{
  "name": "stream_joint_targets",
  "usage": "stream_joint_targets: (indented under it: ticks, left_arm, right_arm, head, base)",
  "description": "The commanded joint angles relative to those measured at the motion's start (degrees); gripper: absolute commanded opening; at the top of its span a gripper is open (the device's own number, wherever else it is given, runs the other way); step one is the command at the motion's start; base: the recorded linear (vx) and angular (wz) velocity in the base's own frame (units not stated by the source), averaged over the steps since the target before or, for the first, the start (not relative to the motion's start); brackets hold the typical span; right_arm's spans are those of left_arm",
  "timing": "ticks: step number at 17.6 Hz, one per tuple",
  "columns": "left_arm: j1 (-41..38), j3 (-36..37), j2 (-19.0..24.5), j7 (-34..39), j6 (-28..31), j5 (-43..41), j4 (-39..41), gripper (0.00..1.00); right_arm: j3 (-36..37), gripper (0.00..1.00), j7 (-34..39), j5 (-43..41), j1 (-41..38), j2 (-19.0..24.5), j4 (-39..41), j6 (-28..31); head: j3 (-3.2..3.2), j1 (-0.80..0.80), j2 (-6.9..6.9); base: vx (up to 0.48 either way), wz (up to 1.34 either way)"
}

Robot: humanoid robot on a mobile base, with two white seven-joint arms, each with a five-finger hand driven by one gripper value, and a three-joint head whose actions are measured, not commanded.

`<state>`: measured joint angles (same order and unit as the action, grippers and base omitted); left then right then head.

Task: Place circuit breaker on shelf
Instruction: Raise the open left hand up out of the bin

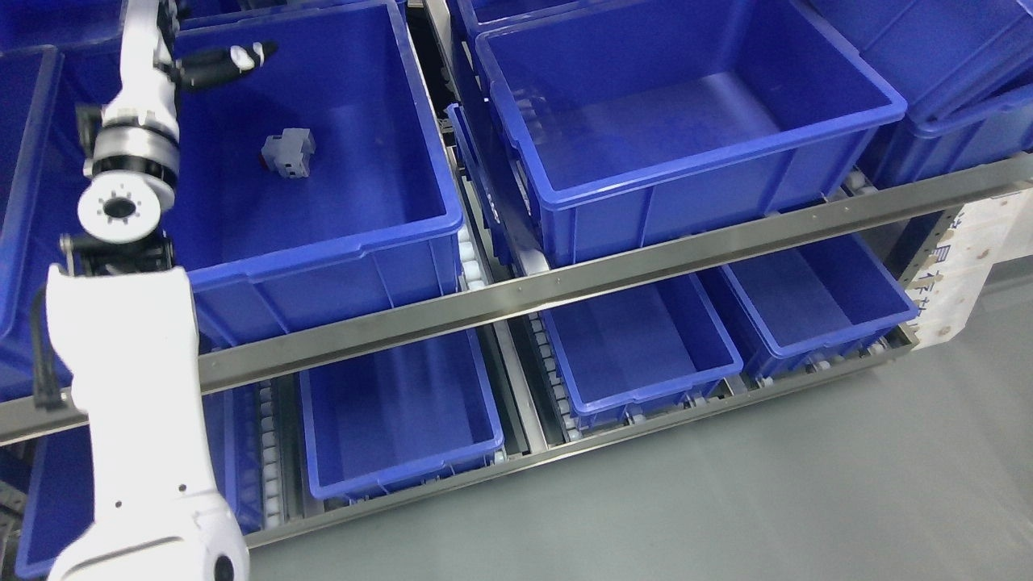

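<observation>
A grey circuit breaker [288, 152] lies on the floor of a big blue bin [323, 242] on the upper shelf, left of the middle. My left arm comes up from the lower left and reaches over the bin's front wall. Its hand [230, 61] hovers above and behind the breaker, apart from it, with black fingers stretched out and holding nothing. The right arm is out of view.
A second big blue bin [694, 173] stands to the right on the same shelf. A steel rail [565, 282] runs across the shelf front. Smaller blue bins [403, 452] [646, 379] [831, 323] sit on the lower shelf. Grey floor lies at the lower right.
</observation>
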<state>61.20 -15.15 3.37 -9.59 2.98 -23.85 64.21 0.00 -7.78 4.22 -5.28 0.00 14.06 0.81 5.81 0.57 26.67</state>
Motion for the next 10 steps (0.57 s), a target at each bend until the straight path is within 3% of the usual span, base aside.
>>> stream_joint_targets:
  ticks: [1, 5, 10]
  left_arm:
    - [-12.58, -7.86, -2.37, 0.02, 1.32, 0.91, 23.31, 1.0]
    - [-21.19, -8.49, -2.37, 0.63, 1.59, 1.0, 26.13, 1.0]
    - [-21.91, -8.23, -2.37, 0.37, 1.59, 1.09, 26.41, 1.0]
  right_arm:
    - [-1.14, 1.0, -0.04, 0.0, 0.01, -1.0, 0.0, 3.67]
    - [-1.14, 1.0, -0.04, 0.0, 0.01, -1.0, 0.0, 3.67]
    - [-1.14, 1.0, -0.04, 0.0, 0.01, -1.0, 0.0, 3.67]
  head:
    - [0.0, 0.0, 0.0]
    - [0.0, 0.0, 0.0]
    - [0.0, 0.0, 0.0]
  base:
    - [-0.223, 0.0]
    - [-0.235, 0.0]
    - [-0.107, -0.12]
